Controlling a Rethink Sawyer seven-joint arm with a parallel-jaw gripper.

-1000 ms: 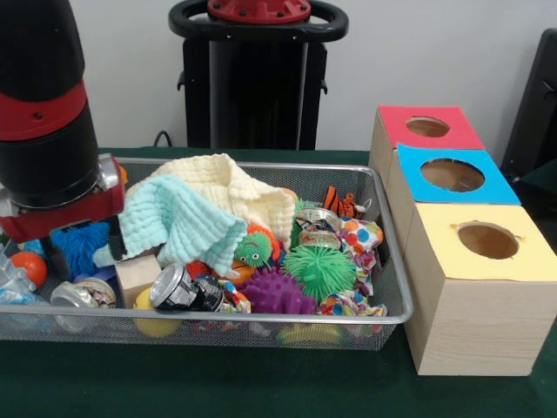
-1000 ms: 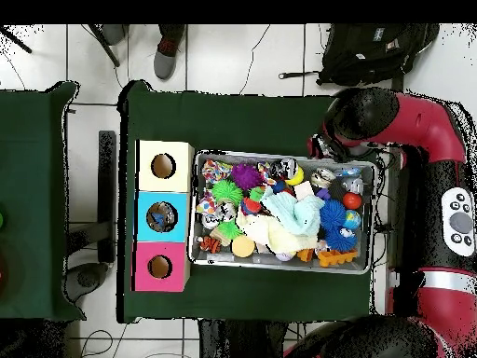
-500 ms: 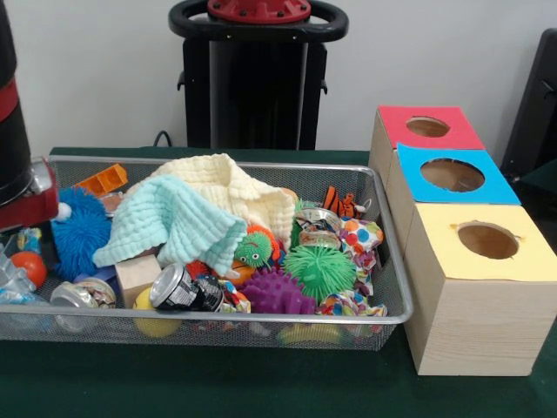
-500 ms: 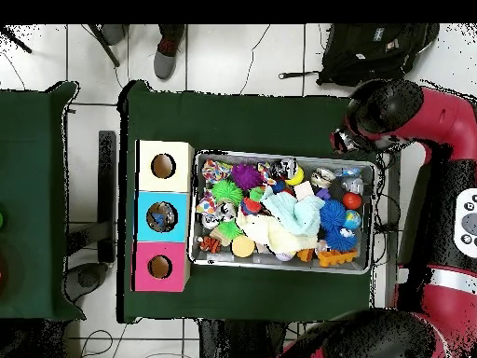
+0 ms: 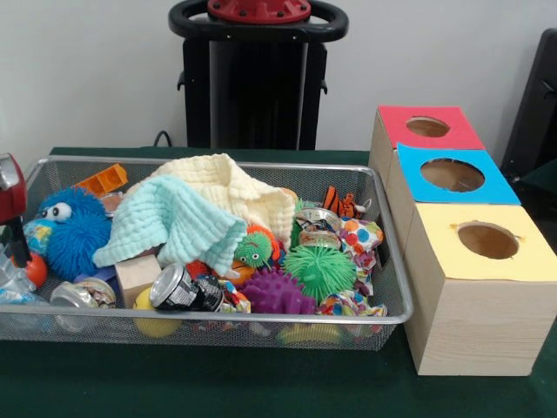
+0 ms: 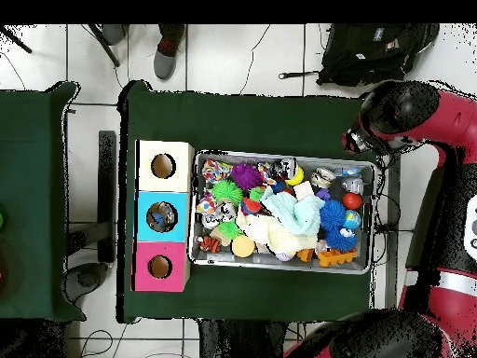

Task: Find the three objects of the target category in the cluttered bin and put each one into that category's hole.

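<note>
Wire-mesh metal bin (image 5: 387,261), soft waffle-knit cloths (image 5: 174,218), matt wooden boxes (image 5: 470,322), shiny metal can (image 5: 178,289)

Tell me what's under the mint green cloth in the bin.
The mint green cloth drapes over a wooden block and part of the cream cloth. Anything deeper beneath it is covered.

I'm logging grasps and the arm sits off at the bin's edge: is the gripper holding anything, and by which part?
It cannot be told. Only a sliver of the gripper shows beside the bin.
</note>
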